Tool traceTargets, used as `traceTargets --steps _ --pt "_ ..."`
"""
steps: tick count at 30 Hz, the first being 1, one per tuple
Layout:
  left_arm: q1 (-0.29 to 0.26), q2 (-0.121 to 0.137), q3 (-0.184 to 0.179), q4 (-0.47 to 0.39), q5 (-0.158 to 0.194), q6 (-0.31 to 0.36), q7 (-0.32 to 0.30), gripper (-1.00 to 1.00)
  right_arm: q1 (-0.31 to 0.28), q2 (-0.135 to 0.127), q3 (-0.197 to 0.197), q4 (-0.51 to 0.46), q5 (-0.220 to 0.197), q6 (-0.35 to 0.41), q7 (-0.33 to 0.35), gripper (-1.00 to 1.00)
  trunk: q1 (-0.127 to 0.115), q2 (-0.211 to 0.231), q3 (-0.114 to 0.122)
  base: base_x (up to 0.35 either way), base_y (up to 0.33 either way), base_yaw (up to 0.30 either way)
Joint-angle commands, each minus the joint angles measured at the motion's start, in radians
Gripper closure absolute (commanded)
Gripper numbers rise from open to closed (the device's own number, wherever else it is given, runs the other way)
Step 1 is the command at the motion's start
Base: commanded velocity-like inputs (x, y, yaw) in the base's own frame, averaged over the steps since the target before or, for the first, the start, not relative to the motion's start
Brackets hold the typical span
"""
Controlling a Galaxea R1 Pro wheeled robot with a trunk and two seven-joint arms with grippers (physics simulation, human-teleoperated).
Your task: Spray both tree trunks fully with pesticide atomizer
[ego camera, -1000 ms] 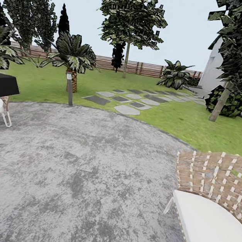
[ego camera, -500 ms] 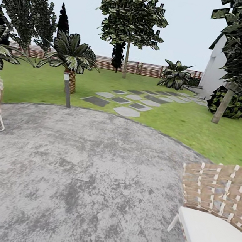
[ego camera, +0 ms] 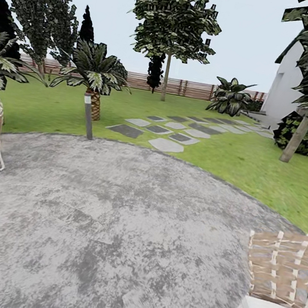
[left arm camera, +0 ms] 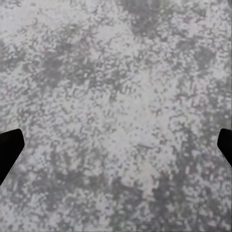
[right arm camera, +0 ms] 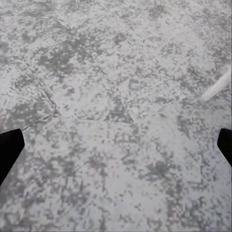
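We cross the grey patio (ego camera: 112, 227) toward the garden, nothing in hand.

At twelve o'clock stands one tree (ego camera: 174, 23); the second tree's trunk (ego camera: 295, 139) leans at two, the stepping slabs (ego camera: 170, 129) between. We cannot make out the atomizer; we judge it light, rigid, best pinched around its body. Both the left gripper (left arm camera: 116, 145) and the right gripper (right arm camera: 116, 145) hang wide apart, empty.

Place: a home garden, rendered outdoors.
Ground: round mottled grey stone patio (ego camera: 112, 227), green lawn (ego camera: 233, 156), grey stepping slabs (ego camera: 165, 145).
Boundary: brown slatted wooden fence (ego camera: 184, 87).
Furnishing: woven wicker chair with white cushion (ego camera: 278, 278).
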Motion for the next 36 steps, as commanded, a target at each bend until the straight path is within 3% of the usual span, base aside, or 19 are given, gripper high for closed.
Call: traceTargets --steps 1,36 --pt "0.000 0.000 0.000 0.000 0.000 0.000 0.000 -1.00 0.000 0.000 0.000 0.000 0.000 0.000 0.000 -1.00 0.000 0.000 0.000 0.340 0.000 0.092" --pt "0.000 0.000 0.000 0.000 0.000 0.000 0.000 -1.00 0.000 0.000 0.003 0.000 0.000 0.000 0.000 -1.00 0.000 0.000 0.000 0.340 0.000 0.005"
